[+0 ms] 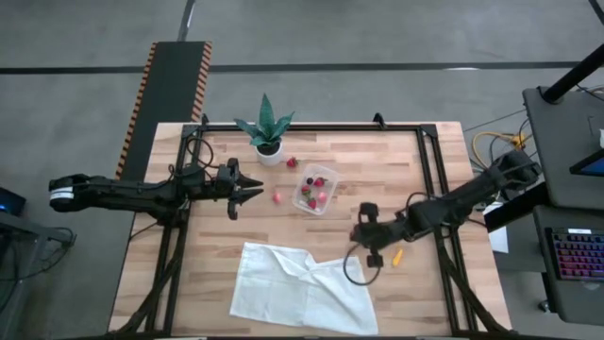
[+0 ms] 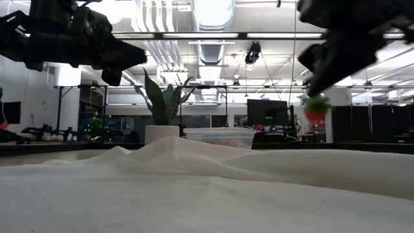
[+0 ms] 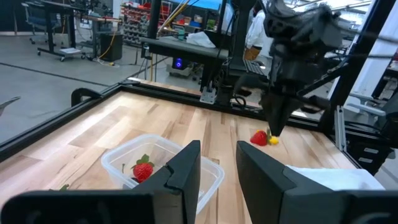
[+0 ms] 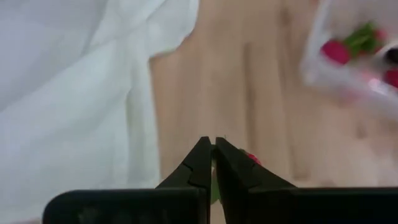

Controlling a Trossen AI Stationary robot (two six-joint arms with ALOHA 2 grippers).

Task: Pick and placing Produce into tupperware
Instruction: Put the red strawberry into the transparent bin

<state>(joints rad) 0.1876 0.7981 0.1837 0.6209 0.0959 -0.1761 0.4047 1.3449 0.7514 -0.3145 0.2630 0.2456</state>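
The clear tupperware [image 1: 313, 192] sits mid-table and holds red strawberries [image 3: 143, 169] and a dark berry [image 1: 310, 180]. One loose strawberry [image 1: 277, 197] lies just left of it, and another [image 1: 292, 162] lies by the plant pot. A small orange-yellow piece [image 1: 397, 256] rests on the wood to the right of the cloth. My left gripper [image 1: 257, 188] is open and hovers left of the tupperware, pointing at it. My right gripper [image 1: 363, 231] hangs to the tupperware's right and nearer the front edge, pointing down. It is shut on a strawberry [image 3: 259, 138]. My right gripper pinches a strawberry between its two fingertips [image 4: 205, 155], coming from above. Red flesh [image 4: 252, 158] shows beside one finger and green leaf [image 4: 214, 186] between them. The fingers hide the exact spot of contact. In the low view the strawberry [image 2: 317, 107] hangs below the gripper, above the table.
A white cloth [image 1: 302, 288] lies crumpled near the front edge and fills the foreground of the low view. A green plant in a white pot [image 1: 269, 151] stands behind the tupperware. A black frame [image 1: 427, 161] runs along the table's sides.
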